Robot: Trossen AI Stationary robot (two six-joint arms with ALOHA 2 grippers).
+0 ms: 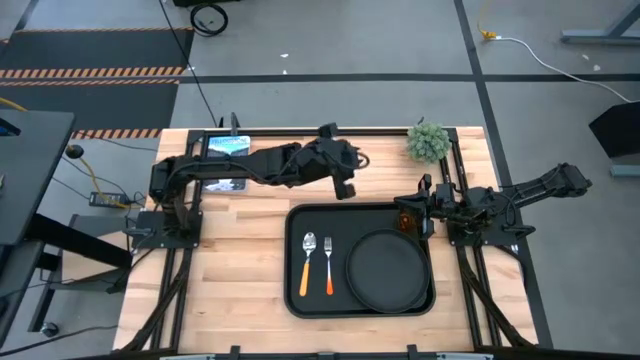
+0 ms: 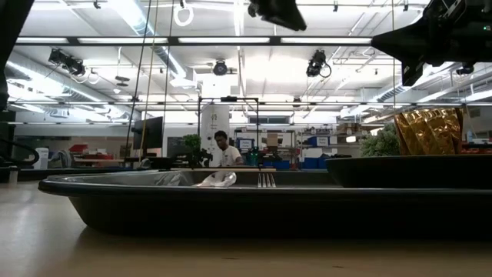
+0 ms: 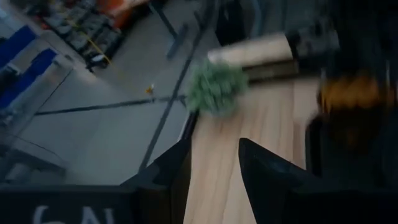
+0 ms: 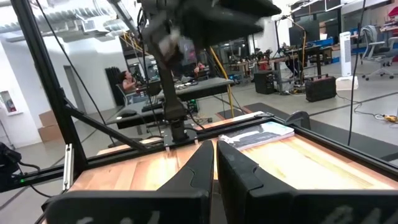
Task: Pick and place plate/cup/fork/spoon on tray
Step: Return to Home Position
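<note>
The black tray [image 1: 296, 300] lies in the middle of the table. In it lie the spoon [image 1: 307, 262], the fork [image 1: 328, 265] and the round black plate [image 1: 385, 272]. The amber cup [image 1: 404, 221] stands upright in the tray's far right corner; it also shows in the low view [image 2: 429, 131]. My right gripper [image 1: 420, 212] is just right of the cup and above it, shut and empty [image 4: 216, 163]. My left gripper [image 1: 346, 188] hangs open [image 3: 214, 177] over the table beyond the tray's far edge, holding nothing.
A small green plant [image 1: 430, 142] stands at the table's far right corner. A flat printed book or pad [image 1: 227, 150] lies at the far left under the left arm. A person [image 2: 224, 151] sits in the room beyond the table.
</note>
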